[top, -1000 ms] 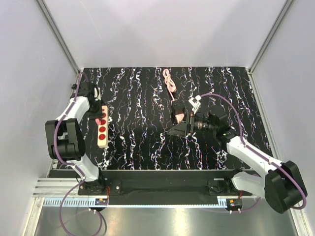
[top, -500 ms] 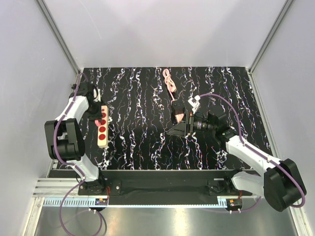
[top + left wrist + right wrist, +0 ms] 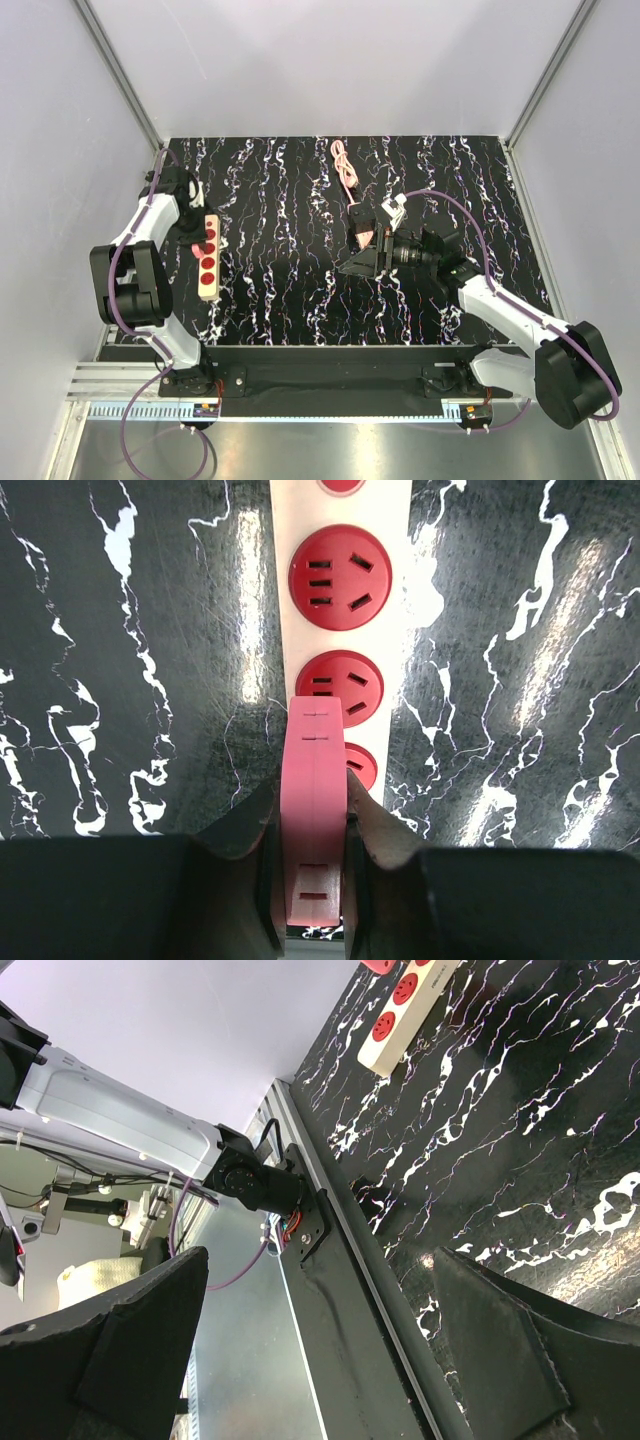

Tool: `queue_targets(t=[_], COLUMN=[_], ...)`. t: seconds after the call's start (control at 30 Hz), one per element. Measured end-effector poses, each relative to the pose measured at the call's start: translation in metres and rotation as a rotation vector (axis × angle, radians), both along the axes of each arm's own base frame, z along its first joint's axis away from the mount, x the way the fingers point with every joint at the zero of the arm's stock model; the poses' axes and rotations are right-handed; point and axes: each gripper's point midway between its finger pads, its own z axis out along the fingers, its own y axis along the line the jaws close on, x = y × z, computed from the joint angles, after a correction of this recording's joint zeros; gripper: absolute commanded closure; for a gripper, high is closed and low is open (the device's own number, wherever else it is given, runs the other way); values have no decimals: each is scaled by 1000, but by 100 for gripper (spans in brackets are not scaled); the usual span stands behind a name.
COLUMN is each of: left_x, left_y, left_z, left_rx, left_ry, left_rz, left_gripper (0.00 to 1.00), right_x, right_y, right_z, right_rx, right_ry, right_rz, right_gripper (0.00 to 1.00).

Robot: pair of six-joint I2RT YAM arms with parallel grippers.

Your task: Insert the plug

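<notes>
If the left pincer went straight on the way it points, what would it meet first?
The plug in the left pincer would probably meet the beige strip first, near the partly hidden red socket; the gap is unclear.

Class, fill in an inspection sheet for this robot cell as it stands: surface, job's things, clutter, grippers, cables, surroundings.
Surface: black marbled table; no spills seen.
Job's things: plug held over the beige strip, above its red sockets; contact cannot be told.
Clutter: pink piece near the cord, partly hidden by the right arm.
Grippers: left gripper shut on the plug; right gripper has its fingers wide open, nothing between them.
Cables: pink cord lying on the table; purple cables along both arms.
Surroundings: white walls, metal frame; nothing else seen.
</notes>
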Motion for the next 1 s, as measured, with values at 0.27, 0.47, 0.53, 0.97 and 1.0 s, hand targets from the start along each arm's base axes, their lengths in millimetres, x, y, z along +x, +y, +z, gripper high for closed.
queue_targets(t=[0.27,0.47,0.53,0.97,1.0], left_x=[6,8,8,11,11], left_y=[1,0,-2,-3,-3], left_z=[5,5,5,-3,-5], left_rx=[2,-4,-13,-25,-25], left_ry=[-22,-27,-31,-16,-13], left_rz=[0,-1,-4,-7,-7], left_gripper=[100,100,100,100,100], right_x=[0,1,1,1,1], right_y=[0,0,0,1,1], right_z=[-1,-1,-2,-1,-1], right_rx=[-1,-1,-2,-1,-1], right_ry=[2,3,3,1,1], right_rz=[0,0,0,0,0], right_gripper=[0,0,0,0,0])
